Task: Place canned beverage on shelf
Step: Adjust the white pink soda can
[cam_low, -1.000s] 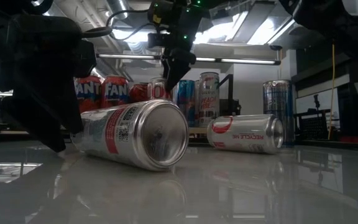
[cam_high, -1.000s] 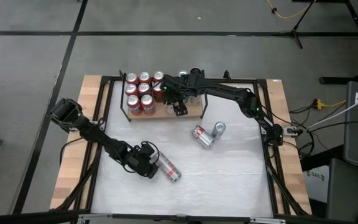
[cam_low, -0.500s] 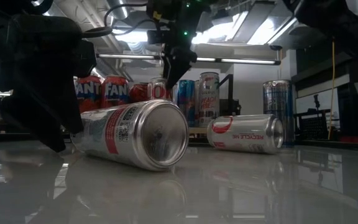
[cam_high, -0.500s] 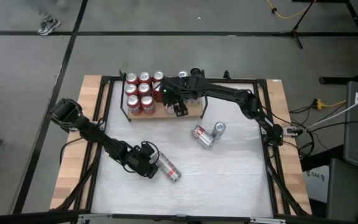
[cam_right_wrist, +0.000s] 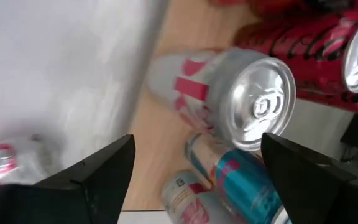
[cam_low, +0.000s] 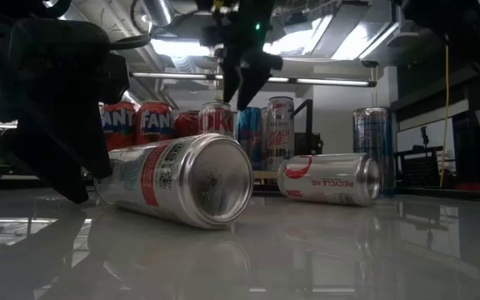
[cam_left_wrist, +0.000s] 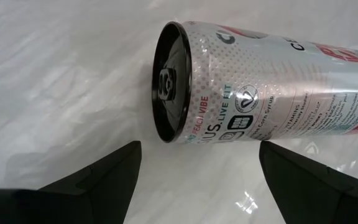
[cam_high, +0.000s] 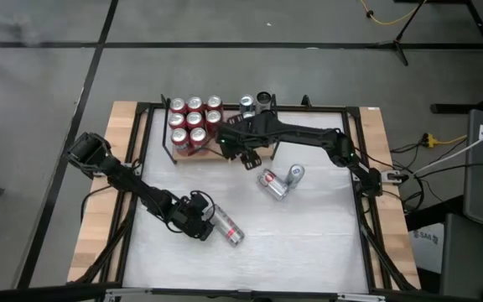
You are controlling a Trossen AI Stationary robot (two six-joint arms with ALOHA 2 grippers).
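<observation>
High view: the shelf point(cam_high: 218, 148), a flat light-brown wooden board with thin black rails, carries upright red cans point(cam_high: 190, 122); the right gripper point(cam_high: 246, 156) hangs at its front edge, empty. The left gripper point(cam_high: 199, 225) sits on the glossy whitish table point(cam_high: 309, 243) just beside a lying silver can point(cam_high: 227, 227).
Low view: the lying can point(cam_low: 182, 178) is a smooth metal cylinder, its round end facing the camera; a second silver can point(cam_low: 332, 178) lies behind it.
Left wrist view: dark fingers point(cam_left_wrist: 92, 180) stand apart, the dotted silver can point(cam_left_wrist: 260, 93) just ahead, untouched.
Right wrist view: fingers point(cam_right_wrist: 98, 174) spread, nothing between them; a white-and-pink can point(cam_right_wrist: 229, 93) stands on the shelf board point(cam_right_wrist: 166, 99).
</observation>
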